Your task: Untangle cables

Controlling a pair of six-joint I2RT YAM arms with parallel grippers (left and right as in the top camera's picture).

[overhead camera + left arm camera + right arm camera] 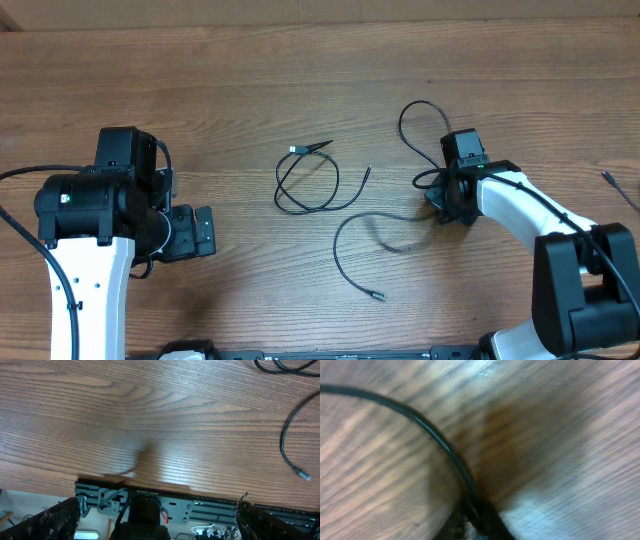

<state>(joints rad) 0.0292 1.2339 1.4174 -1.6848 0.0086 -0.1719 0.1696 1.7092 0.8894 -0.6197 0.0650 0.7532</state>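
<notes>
A thin black cable (305, 186) lies in a loose loop at the table's middle, its plug end at the upper left. A second cable (342, 262) curves from a plug near the front toward my right gripper (440, 208), and part of it is blurred. A third cable loop (412, 122) runs from behind into that gripper. In the right wrist view a black cable (435, 435) runs down into the jaws (477, 527), which look shut on it. My left gripper (205, 232) is open and empty, far left of the cables. The left wrist view (162, 516) shows a cable end (286, 442).
Another thin cable end (618, 186) lies at the far right edge. The table's front edge and a metal rail (210, 507) are just under my left gripper. The robot arms' own thicker black cables hang at the left (20, 172).
</notes>
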